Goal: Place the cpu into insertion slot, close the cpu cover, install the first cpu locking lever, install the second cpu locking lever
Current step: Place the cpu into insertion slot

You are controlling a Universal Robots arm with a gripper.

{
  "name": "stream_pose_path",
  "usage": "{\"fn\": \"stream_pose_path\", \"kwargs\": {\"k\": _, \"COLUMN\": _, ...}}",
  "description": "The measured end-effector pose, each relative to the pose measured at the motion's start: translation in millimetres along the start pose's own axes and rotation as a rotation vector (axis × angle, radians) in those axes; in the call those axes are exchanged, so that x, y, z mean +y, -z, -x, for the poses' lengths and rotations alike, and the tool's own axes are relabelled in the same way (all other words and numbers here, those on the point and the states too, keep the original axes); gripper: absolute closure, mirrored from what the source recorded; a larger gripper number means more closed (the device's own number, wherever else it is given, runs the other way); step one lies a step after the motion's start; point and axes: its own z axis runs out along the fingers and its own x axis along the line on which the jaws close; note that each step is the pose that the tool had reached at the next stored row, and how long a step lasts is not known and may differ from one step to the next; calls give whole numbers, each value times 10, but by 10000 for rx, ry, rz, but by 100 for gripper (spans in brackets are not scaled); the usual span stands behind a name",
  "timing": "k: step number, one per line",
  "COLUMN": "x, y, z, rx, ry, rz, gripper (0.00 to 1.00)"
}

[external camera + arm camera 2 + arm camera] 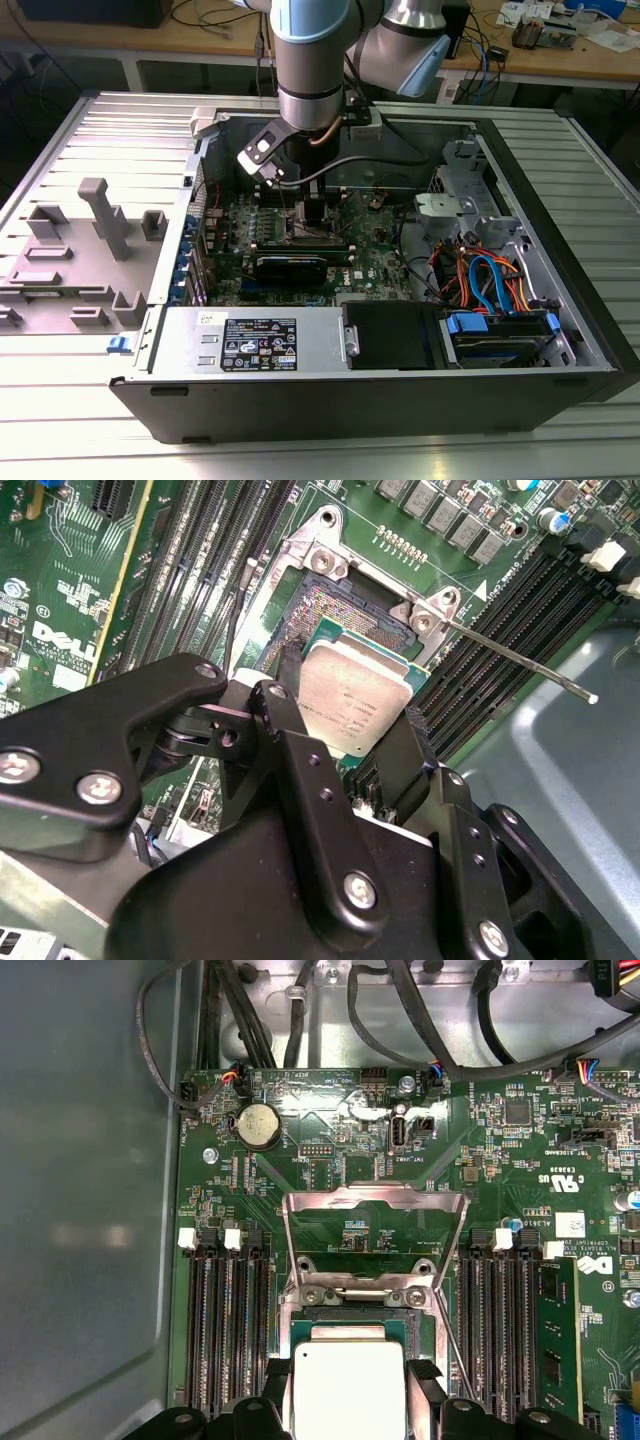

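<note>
A: Where's the cpu [355,705]?
B: Pinched in the gripper [350,720], just over the insertion slot [335,615], near the exterior view's centre; the cpu cover [376,1196] stands open.
A: Advice?
B: I'd keep it level; square its edges to the slot; lower without force.

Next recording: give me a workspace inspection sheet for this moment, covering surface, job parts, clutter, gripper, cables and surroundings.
Surface: ribbed metal table carrying an open computer case.
Job's things: cpu over the insertion slot; cpu cover standing open; locking lever unlatched.
Clutter: grey moulded fixture at the exterior view's left.
Grippers: gripper shut on the cpu.
Cables: orange and blue cables inside the case.
Surroundings: wooden benches behind.
</note>
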Motion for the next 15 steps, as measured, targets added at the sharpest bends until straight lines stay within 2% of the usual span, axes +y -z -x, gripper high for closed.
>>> {"fn": "stream_pose_path", "kwargs": {"k": 7, "x": -2, "y": -24, "z": 1, "rx": -1, "ry": -10, "rz": 0, "gripper": 46}}
{"fn": "stream_pose_path", "kwargs": {"k": 15, "x": -8, "y": -91, "z": 20, "rx": -13, "ry": -128, "rz": 3, "gripper": 46}}
